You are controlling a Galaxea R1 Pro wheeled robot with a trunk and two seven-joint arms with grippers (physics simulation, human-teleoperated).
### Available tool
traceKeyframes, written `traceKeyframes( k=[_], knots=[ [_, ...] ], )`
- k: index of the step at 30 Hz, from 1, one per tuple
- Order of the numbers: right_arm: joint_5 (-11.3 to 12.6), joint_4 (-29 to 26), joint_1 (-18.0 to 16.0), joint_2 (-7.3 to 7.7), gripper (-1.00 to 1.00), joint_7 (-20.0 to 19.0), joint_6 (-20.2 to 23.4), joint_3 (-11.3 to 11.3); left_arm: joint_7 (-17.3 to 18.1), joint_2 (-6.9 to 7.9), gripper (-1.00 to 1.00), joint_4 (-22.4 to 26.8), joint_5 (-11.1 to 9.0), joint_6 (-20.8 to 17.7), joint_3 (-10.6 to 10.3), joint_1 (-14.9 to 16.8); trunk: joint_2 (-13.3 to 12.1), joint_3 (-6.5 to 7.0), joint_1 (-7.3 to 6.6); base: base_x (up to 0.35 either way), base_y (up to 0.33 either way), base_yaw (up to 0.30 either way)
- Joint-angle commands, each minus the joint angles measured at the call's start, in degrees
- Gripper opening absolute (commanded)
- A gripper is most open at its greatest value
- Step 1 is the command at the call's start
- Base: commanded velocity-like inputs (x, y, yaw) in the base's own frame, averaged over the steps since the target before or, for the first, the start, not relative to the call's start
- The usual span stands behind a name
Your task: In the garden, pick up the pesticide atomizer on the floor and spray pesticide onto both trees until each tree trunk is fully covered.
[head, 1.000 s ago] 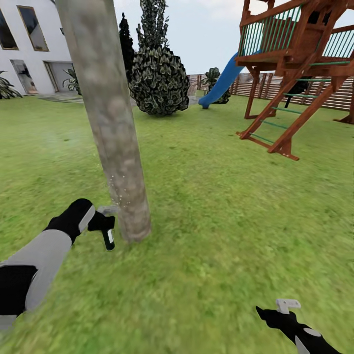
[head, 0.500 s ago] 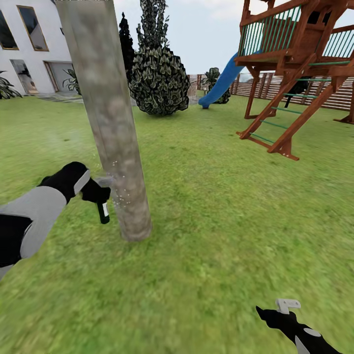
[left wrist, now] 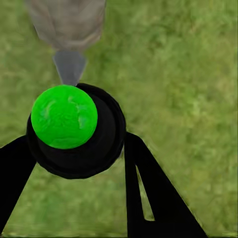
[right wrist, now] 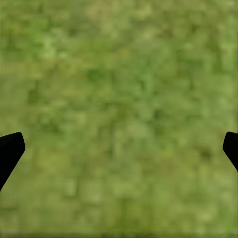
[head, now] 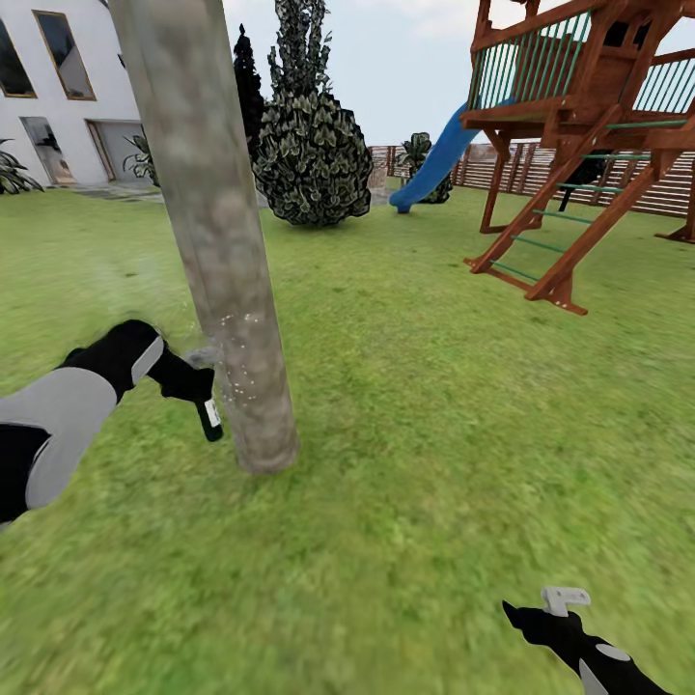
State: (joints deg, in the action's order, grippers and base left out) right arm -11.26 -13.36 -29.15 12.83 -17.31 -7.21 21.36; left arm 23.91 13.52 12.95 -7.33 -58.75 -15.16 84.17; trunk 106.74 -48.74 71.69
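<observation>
A thick mottled grey-brown tree trunk (head: 217, 251) leans up from the lawn just ahead. My left gripper (head: 188, 379) is shut on the pesticide atomizer (head: 209, 417), whose dark bottle hangs down while its grey trigger head (head: 202, 357) almost touches the trunk's left side. Pale specks of pesticide (head: 238, 355) dot the bark beside the nozzle. In the left wrist view the atomizer (left wrist: 77, 148) with its green spot (left wrist: 64, 116) sits between my black fingers (left wrist: 148, 193), nozzle (left wrist: 69, 64) aimed at the tree trunk (left wrist: 67, 22). My right gripper (head: 565, 600) hangs low over grass, open (right wrist: 119, 148).
A dark leafy bush (head: 311, 159) stands behind the trunk. A wooden play tower (head: 579, 145) with a blue slide (head: 434, 159) fills the right, backed by a slatted fence (head: 666, 193). A white house (head: 58, 87) stands at the far left. Lawn spreads all around.
My left arm has lifted the atomizer from near the trunk's base to higher up its side. Specks now reach higher on the bark. The right arm has stayed still.
</observation>
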Motion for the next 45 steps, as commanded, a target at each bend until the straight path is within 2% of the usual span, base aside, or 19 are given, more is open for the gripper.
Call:
traceKeyframes(
  k=[1, 3, 5, 6, 9, 12, 15, 19, 20, 23, 26, 29, 32, 34, 42, 44, 45],
  knots=[
    [-0.02, 0.00, -0.01, 0.00, 1.00, 0.00, 0.00, 0.00, -0.02, 0.01, -1.00, 0.06, -0.14, 0.09, 0.17, -1.32, 0.01, 0.02, -0.01, 0.000, 0.000, 0.000],
    [-0.07, 0.07, -0.01, 0.00, 1.00, 0.00, 0.00, 0.00, 0.00, 0.46, -1.00, 0.47, -0.03, 0.10, 0.38, -2.93, 0.01, 0.02, -0.01, 0.000, 0.000, 0.000],
    [-0.05, 0.08, -0.01, 0.00, 1.00, 0.00, 0.00, 0.00, 0.24, 1.84, -1.00, 0.80, -0.33, -0.16, 0.64, -2.11, 0.01, 0.02, -0.01, 0.000, 0.000, 0.000],
    [-0.06, 0.09, 0.00, 0.00, 1.00, 0.00, 0.00, 0.00, 0.41, 2.21, -1.00, 0.88, -0.39, -0.25, 0.70, -0.72, 0.01, 0.02, -0.01, 0.000, 0.000, 0.000],
    [-0.06, 0.07, -0.01, 0.00, 1.00, 0.00, 0.00, 0.00, 0.52, 2.31, -1.00, 0.49, -0.40, -0.38, 0.66, 6.08, 0.01, 0.02, -0.01, 0.000, 0.000, 0.000],
    [-0.05, 0.03, -0.02, 0.00, 1.00, 0.00, 0.00, 0.00, 0.53, 2.32, -1.00, 0.31, -0.40, -0.41, 0.52, 7.49, 0.01, 0.02, -0.01, 0.000, 0.000, 0.000],
    [-0.06, 0.02, 0.02, 0.00, 1.00, 0.00, 0.00, 0.00, 0.48, 2.43, -1.00, 0.09, -0.09, 0.10, 0.16, 5.37, 0.01, 0.02, -0.01, 0.000, 0.000, 0.000],
    [-0.03, 0.03, 0.01, 0.00, 1.00, 0.00, 0.00, 0.00, 0.35, 2.34, -1.00, 0.87, 0.26, 0.57, 0.31, -2.96, 0.01, 0.02, -0.01, 0.000, 0.000, 0.000],
    [-0.03, 0.01, 0.00, 0.00, 1.00, 0.00, 0.00, 0.00, 0.06, 2.37, -1.00, 0.93, 0.32, 2.25, 0.32, -5.50, 0.01, 0.02, -0.01, 0.000, 0.000, 0.000],
    [0.01, 0.00, -0.01, 0.00, 1.00, -0.02, 0.00, 0.00, -2.26, 2.39, -1.00, 0.86, 0.32, 7.41, 0.46, -9.52, 0.01, 0.02, -0.01, 0.000, 0.000, 0.000],
    [-0.06, 0.06, 0.02, 0.00, 1.00, -0.06, 0.03, 0.00, -4.59, 2.31, -1.00, 0.85, -0.16, 9.22, 0.78, -13.29, 0.01, 0.02, -0.01, 0.000, 0.000, 0.000],
    [-0.07, 0.08, 0.01, 0.00, 1.00, -0.01, 0.01, 0.00, -4.88, 1.89, -1.00, 0.78, -0.37, 10.82, 0.90, -15.19, 0.01, 0.02, -0.01, 0.000, 0.000, 0.000],
    [-0.03, 0.09, 0.04, 0.02, 1.00, 0.00, 0.00, 0.01, -5.38, 1.61, -1.00, 0.59, -3.44, 12.60, 1.16, -15.93, 0.01, 0.02, -0.01, 0.027, -0.221, 0.000],
    [0.01, 0.07, 0.03, 0.00, 1.00, 0.00, 0.00, 0.06, -5.44, 1.60, -1.00, 0.36, -4.34, 12.75, 1.18, -15.96, 0.01, 0.02, -0.01, 0.138, -0.252, 0.000],
    [0.01, 0.09, 0.03, -0.08, 1.00, 0.00, 0.00, 0.00, -5.51, 1.60, -1.00, 0.13, -4.47, 12.99, 1.18, -16.62, 0.01, 0.02, -0.01, 0.152, -0.252, 0.000],
    [0.01, 0.09, 0.06, -0.09, 1.00, -0.02, 0.00, 0.00, -6.62, 1.57, -1.00, 0.10, -4.51, 17.78, 1.18, -18.69, 0.01, 0.02, -0.01, 0.150, -0.252, 0.000],
    [0.01, 0.09, 0.05, -0.09, 1.00, -0.01, 0.00, 0.01, -7.77, 1.52, -1.00, 0.08, -4.56, 18.80, 1.18, -19.16, 0.01, 0.02, -0.01, 0.154, -0.252, 0.000]
  ],
)
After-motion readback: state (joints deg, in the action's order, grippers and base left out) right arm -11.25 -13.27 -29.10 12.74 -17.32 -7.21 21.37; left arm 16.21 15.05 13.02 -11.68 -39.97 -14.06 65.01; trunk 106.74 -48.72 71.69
